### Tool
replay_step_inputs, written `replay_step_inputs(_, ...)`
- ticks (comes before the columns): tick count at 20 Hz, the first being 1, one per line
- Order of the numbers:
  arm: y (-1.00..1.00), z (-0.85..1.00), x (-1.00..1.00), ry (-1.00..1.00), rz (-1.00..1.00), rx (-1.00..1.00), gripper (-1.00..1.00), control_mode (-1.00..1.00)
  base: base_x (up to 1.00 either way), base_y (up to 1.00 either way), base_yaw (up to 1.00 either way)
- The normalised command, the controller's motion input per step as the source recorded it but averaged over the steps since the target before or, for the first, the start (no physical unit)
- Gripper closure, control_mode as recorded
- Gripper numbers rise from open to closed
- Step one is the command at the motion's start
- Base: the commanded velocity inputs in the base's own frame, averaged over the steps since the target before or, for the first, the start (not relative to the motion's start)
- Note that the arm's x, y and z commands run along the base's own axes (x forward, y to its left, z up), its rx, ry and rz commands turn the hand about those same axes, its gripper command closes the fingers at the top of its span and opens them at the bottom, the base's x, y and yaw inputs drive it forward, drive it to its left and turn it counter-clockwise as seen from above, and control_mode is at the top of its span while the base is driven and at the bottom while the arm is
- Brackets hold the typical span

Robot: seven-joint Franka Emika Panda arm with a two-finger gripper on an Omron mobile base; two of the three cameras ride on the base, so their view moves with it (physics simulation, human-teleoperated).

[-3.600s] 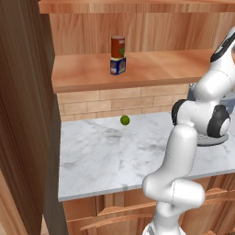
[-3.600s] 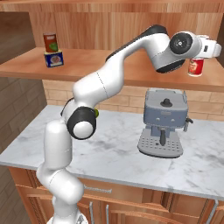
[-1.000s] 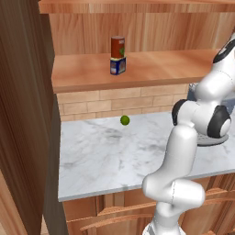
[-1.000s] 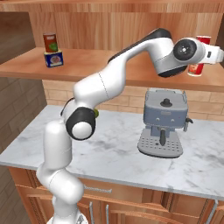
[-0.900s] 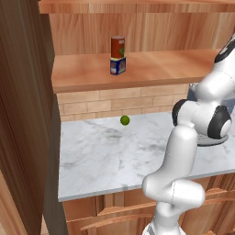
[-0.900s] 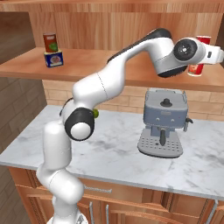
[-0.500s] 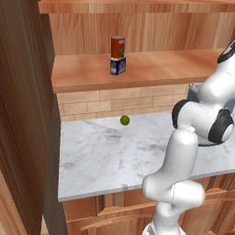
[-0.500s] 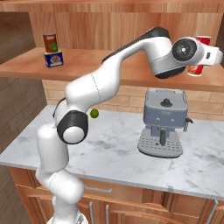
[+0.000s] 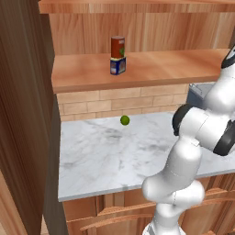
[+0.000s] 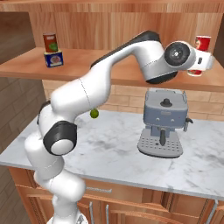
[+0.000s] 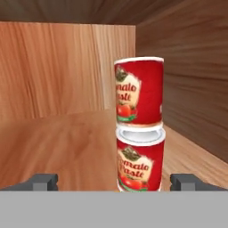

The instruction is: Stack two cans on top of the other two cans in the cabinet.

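Observation:
In the hand view two red tomato cans are stacked near the cabinet's right wall, the upper can point(image 11: 139, 91) resting on the lower can point(image 11: 140, 162). My gripper point(image 11: 115, 182) is open, its tips wide apart on either side of the stack and short of it, touching nothing. From the right base view the gripper point(image 10: 204, 61) hangs in front of that red stack point(image 10: 202, 43). Farther left on the cabinet point(image 10: 26, 65) shelf, a dark red can point(image 10: 50, 42) stands on a blue tin point(image 10: 54, 58). The same pair appears as dark red can point(image 9: 118, 46) on blue tin point(image 9: 118, 65).
A grey coffee machine point(image 10: 162, 122) stands on the white marble counter point(image 10: 109, 148) below my hand. A small green lime point(image 9: 124, 120) lies near the brick backsplash. The cabinet's right side wall point(image 11: 187, 80) is close beside the red stack.
Since the earliest frames the hand has sunk a little in front of the red stack. Over the last second the arm's lower links have swung while the jaws stayed wide open.

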Motion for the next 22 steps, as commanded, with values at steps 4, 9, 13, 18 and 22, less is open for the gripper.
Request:
replay_step_inputs(4, 0.24, 0.01, -0.29, 0.00, 0.00, 0.00, -1.00, -1.00, 0.00, 0.00, 0.00)
replay_step_inputs(9, 0.17, 0.13, -0.43, 0.01, -0.04, 0.00, -1.00, -1.00, 0.00, 0.00, 0.00)
replay_step_inputs(13, 0.19, 0.17, -0.48, 0.09, -0.09, 0.00, -1.00, -1.00, 0.00, 0.00, 0.00)
replay_step_inputs(18, 0.34, 0.05, -0.44, 0.14, -0.11, 0.02, -1.00, -1.00, 0.00, 0.00, 0.00)
replay_step_inputs(22, 0.41, 0.00, -0.44, 0.09, -0.11, 0.04, -1.00, -1.00, 0.00, 0.00, 0.00)
